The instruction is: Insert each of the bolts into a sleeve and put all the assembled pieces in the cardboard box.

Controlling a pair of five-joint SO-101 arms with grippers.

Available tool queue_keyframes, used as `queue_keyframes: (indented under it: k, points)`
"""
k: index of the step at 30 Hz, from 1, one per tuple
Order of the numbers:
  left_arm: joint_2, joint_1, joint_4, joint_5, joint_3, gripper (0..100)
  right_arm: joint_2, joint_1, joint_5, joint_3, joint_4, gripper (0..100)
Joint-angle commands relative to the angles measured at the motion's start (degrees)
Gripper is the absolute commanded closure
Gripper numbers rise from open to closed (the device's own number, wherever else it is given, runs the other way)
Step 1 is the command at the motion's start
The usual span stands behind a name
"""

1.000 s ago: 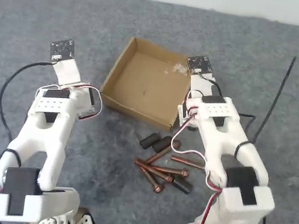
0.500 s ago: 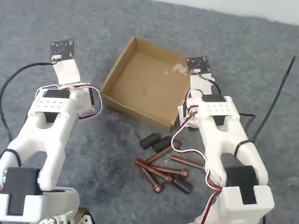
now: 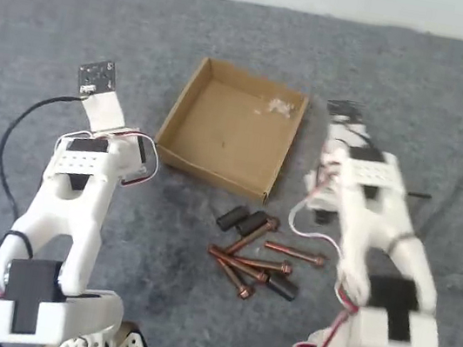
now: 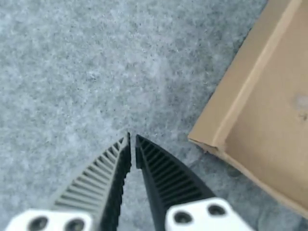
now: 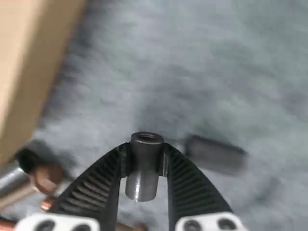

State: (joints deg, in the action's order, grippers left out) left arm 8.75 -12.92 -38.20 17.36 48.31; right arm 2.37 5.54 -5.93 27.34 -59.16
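Note:
The open cardboard box [image 3: 230, 129] lies at the middle of the grey carpet with no pieces in it. In front of it lie several copper bolts [image 3: 251, 261] and dark sleeves [image 3: 241, 221], one more sleeve [image 3: 282, 287] at the pile's right. My right gripper [image 5: 144, 147] is shut on a dark sleeve [image 5: 143, 166], held upright above the carpet to the right of the box wall [image 5: 33, 57]. Another sleeve [image 5: 214, 153] lies beyond it, and bolt heads [image 5: 33, 180] show nearby. My left gripper [image 4: 132, 139] is shut on nothing, low over the carpet beside the box corner [image 4: 216, 134].
The right arm [image 3: 373, 222] stands right of the box and the bolt pile. The left arm [image 3: 80, 185] stands left of the box. Black cables trail on the carpet at both sides. Bare carpet stretches behind the box.
The right arm has swung to the right, off the box's right wall. The left arm, box, bolts and loose sleeves have not moved.

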Motion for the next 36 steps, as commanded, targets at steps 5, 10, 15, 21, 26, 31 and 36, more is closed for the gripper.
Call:
queue_keyframes:
  k: [5,10,15,21,26,31,36]
  points:
    - [0.6,1.5,-0.4,-5.0,-2.6,99,-25.7,-7.3,-0.6,22.1,8.8,99.2]
    - [2.1,4.7,-9.5,-11.8,-5.3,99,-34.2,-9.7,-0.7,30.6,9.9,99.2]
    - [10.1,18.2,-18.7,-16.7,-6.5,99,-31.6,-16.7,-0.6,30.8,12.9,99.2]
    - [16.0,37.8,-19.4,-17.0,-2.9,99,-27.0,-20.4,-0.6,29.2,14.4,99.2]
    - [10.5,47.5,-17.8,-17.0,-3.1,99,-23.3,-20.5,-0.4,26.4,14.6,99.2]
    - [-0.1,51.8,-17.4,-19.7,-8.1,91,-18.7,-20.5,-0.3,23.1,14.7,99.2]
    - [-8.5,52.2,-19.0,-20.7,-14.5,86,-15.3,-21.0,-0.2,20.6,14.3,99.2]
